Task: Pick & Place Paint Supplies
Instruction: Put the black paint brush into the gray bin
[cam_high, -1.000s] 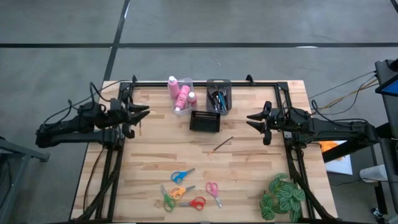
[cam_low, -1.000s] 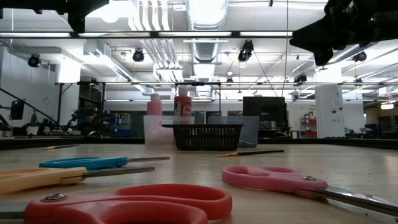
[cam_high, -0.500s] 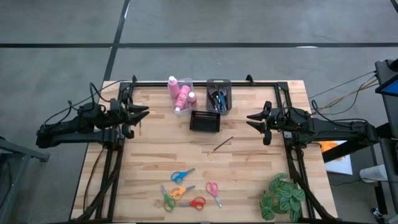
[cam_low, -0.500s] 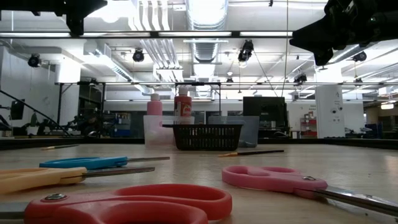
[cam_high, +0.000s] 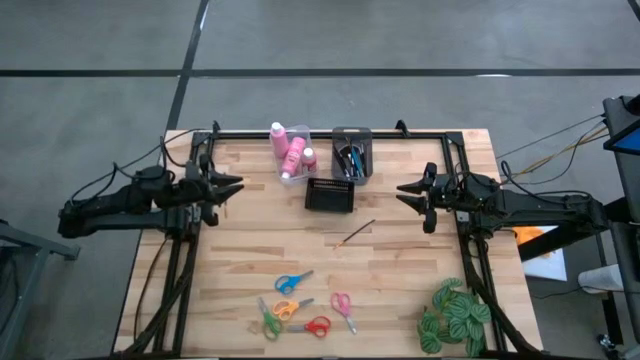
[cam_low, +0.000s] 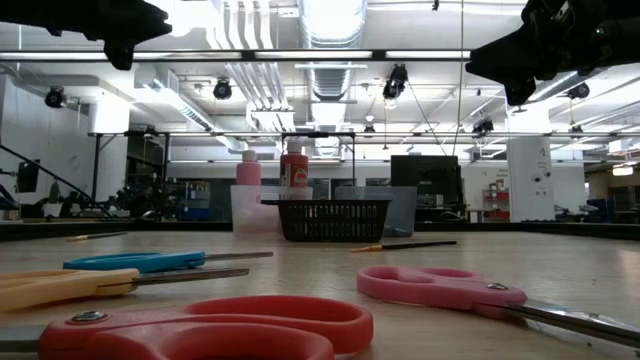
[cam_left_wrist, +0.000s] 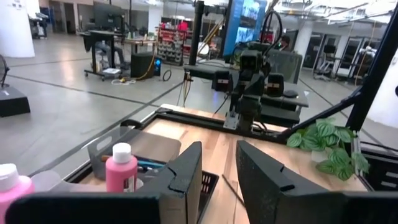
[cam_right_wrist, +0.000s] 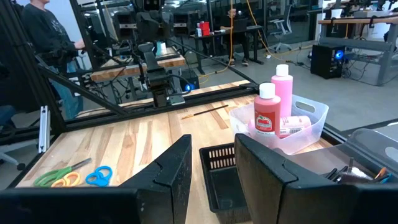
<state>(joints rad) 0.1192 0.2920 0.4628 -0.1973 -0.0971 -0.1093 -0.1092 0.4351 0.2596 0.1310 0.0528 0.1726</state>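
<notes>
On the wooden bench (cam_high: 400, 260), seen from above, five pairs of scissors (cam_high: 296, 307) lie in a loose cluster near the front edge, well apart from both arms. One thin paintbrush (cam_high: 356, 233) lies alone on the boards in front of the empty black bin (cam_high: 330, 195). Behind that, a clear bin (cam_high: 293, 160) holds the three pink bottles (cam_high: 291, 150), and just beside it a grey bin (cam_high: 352, 153) holds more brushes. A green plant (cam_high: 452, 315) sits at the front right corner.

Both arms hang above the bench sides, holding nothing. The left hand (cam_high: 228, 185) is off to the left of the clear bin; the right hand (cam_high: 406, 190) is off to the right of the black bin. From overhead their fingers are too small to judge, but each wrist view shows its own two dark fingers (cam_left_wrist: 186, 180) with a narrow gap between them, empty; the same at the right fingers (cam_right_wrist: 177, 171).

The low view brings the red scissors (cam_low: 210, 325) and pink scissors (cam_low: 440, 288) up close, with the blue pair (cam_low: 140, 262) behind. The right wrist view shows a second paintbrush (cam_right_wrist: 204, 111) lying beyond the black bin, and a seated person (cam_right_wrist: 37, 31) past the bench.
</notes>
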